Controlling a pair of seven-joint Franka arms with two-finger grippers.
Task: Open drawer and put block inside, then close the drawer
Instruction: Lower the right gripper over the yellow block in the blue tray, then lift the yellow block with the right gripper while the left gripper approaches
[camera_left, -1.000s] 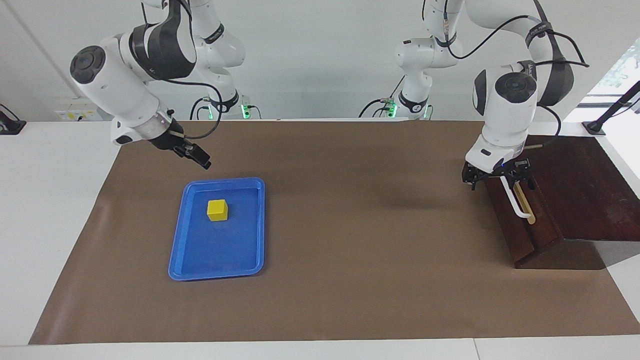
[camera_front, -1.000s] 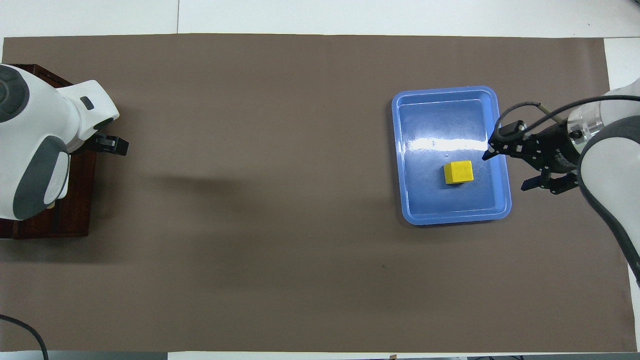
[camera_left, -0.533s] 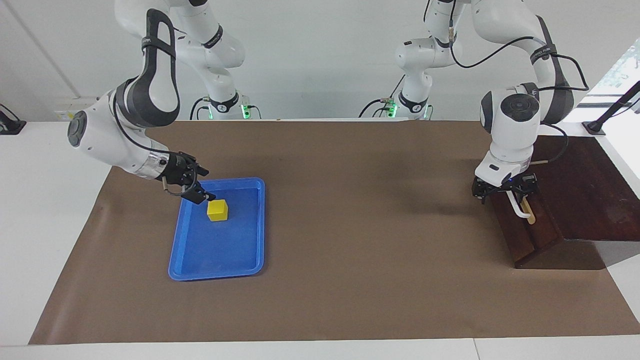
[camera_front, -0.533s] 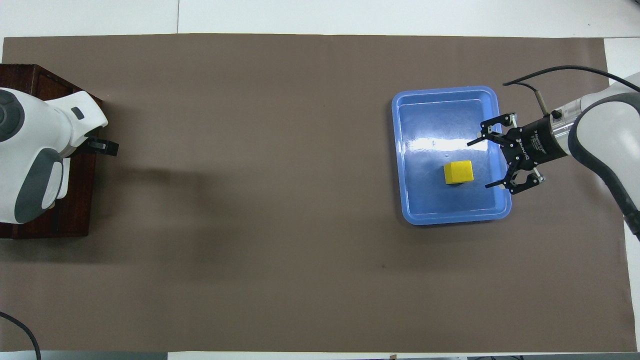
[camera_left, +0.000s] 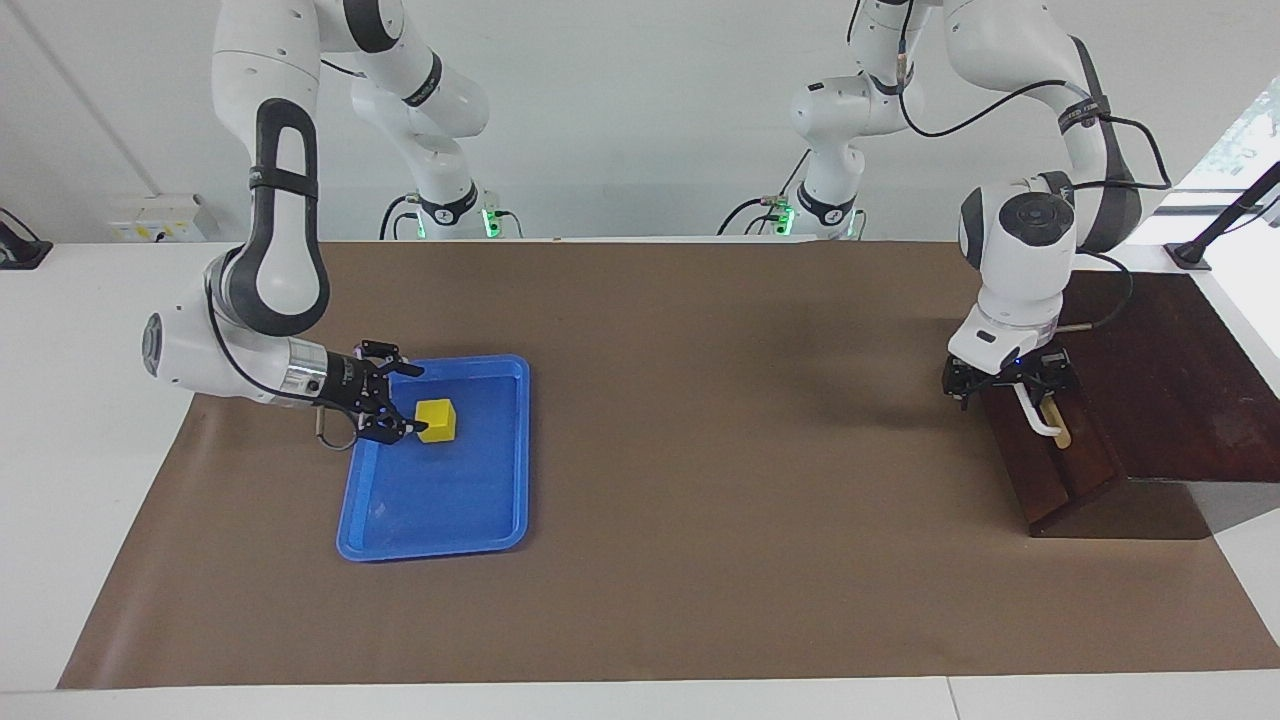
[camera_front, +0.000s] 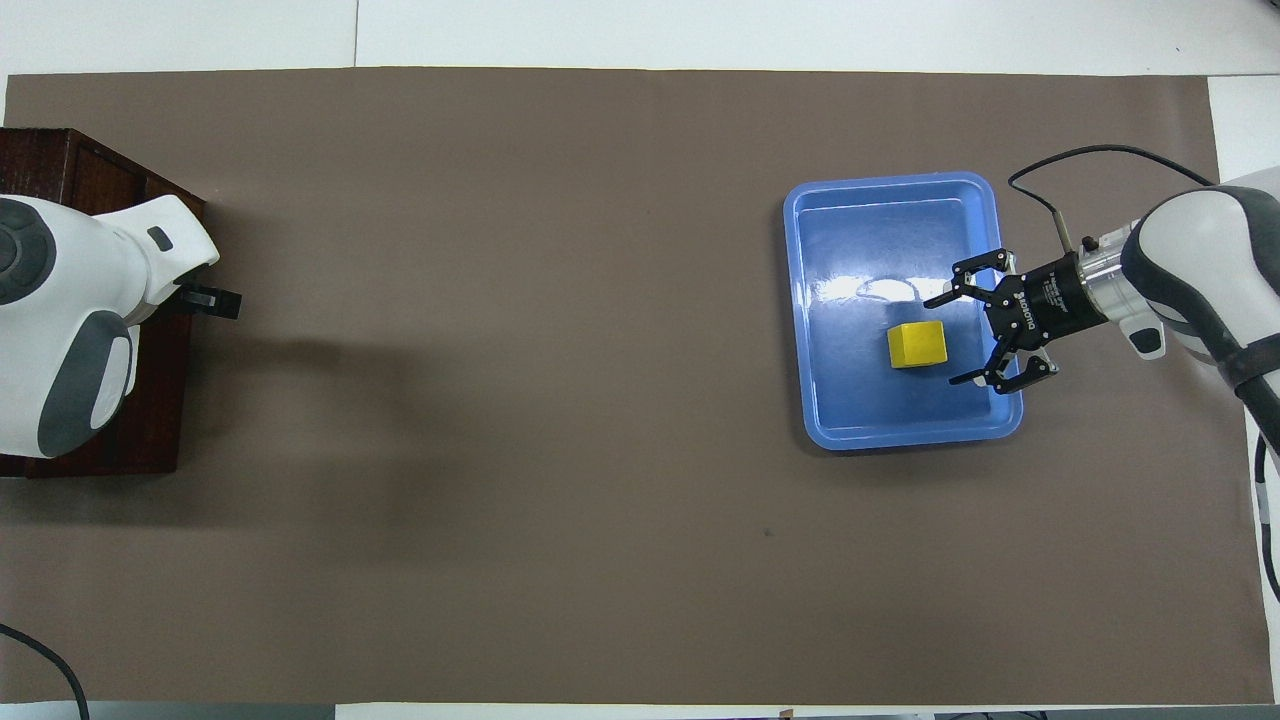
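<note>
- The right gripper (camera_left: 403, 401) (camera_front: 955, 338) slants down over the blue tray (camera_left: 470, 520) (camera_front: 850, 200), fingers spread wide, just beside the yellow block (camera_left: 436, 420) (camera_front: 917, 344) resting in the tray.
- The left gripper (camera_left: 1005, 382) is at the drawer's white bar handle (camera_left: 1038, 417); it is open, not clenched.
- The overhead view hides that handle under the left arm; the facing view shows the drawer (camera_left: 1050, 455) shut, at the left arm's end of the table.
- The right forearm comes in low and sideways; the left wrist points down.

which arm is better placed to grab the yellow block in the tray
The right arm. Its pincer is open, low over the blue tray, right beside the block. The left pincer is at the drawer handle, at the table's other end.
</note>
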